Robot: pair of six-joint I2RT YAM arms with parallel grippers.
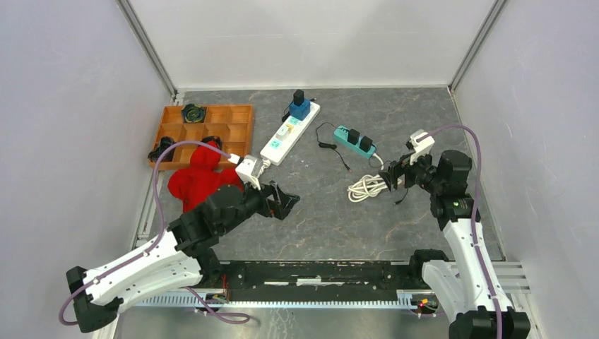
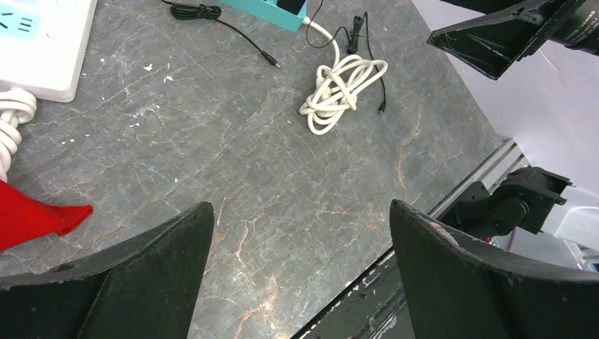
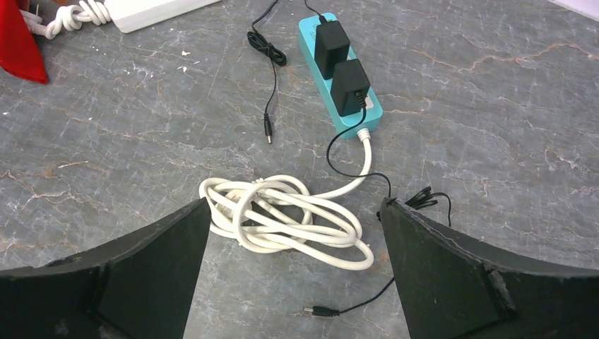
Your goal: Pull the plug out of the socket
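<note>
**A:** Where is the plug (image 3: 350,86) sitting?

**B:** You're facing two black adapters (image 3: 332,44) in the teal strip (image 3: 372,118), beyond the coiled white cable (image 3: 282,219). Your right gripper (image 3: 293,205) and left gripper (image 2: 300,206) are both hanging spread, empty.

**A:** Handling?

**B:** Likely light, rigid, seated tight; you're wanting its flat sides, strip braced. Nothing readable is showing.

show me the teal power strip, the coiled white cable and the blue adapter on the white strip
teal power strip (image 3: 364,121), right wrist view, bare near end by its cable
coiled white cable (image 3: 275,224), right wrist view, middle of the coil
blue adapter (image 1: 300,110), top external view, its blue body
</note>
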